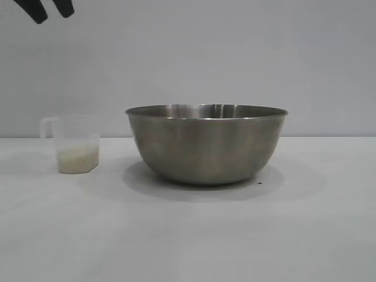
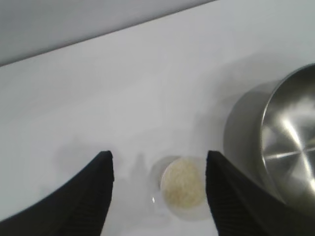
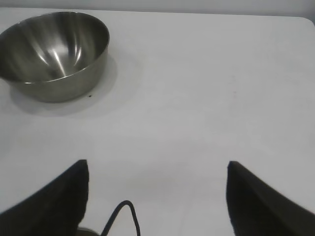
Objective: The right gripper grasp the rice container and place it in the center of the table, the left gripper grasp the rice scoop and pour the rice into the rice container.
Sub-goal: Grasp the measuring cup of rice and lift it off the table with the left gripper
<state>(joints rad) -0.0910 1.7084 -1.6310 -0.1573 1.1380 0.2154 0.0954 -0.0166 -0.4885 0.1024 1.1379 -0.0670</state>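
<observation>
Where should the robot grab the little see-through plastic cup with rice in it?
Probably by its upper wall, coming straight down. The small translucent plastic cup stands upright on the white table, apart from the big steel bowl, and the open left end effector hangs above, fingers either side.

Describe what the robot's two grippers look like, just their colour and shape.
Both are matte black claws with two tapering, pointed fingers. The left gripper has fine ribbing on the inner faces of its fingers. The right gripper looks the same, with smooth dark fingers and a thin black cable looping between them.
</observation>
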